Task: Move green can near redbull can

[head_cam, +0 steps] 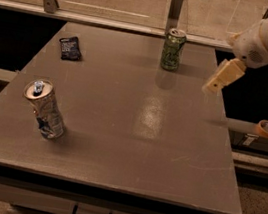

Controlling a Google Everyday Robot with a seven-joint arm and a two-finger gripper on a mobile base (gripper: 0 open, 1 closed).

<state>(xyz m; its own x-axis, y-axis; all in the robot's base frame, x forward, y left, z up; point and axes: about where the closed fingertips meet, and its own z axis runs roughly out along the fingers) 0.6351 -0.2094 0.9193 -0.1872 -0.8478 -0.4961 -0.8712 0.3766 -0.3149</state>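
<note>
The green can stands upright at the far edge of the grey table, a little right of centre. The redbull can, slim and silver with blue patches and a blue tab, stands near the front left. The two cans are far apart. My gripper hangs from the white arm above the table's right side, to the right of the green can and a little nearer the front. It touches nothing and holds nothing.
A small dark packet lies at the far left of the table. A roll of tape sits on a ledge beyond the right edge. A rail with metal posts runs behind the table.
</note>
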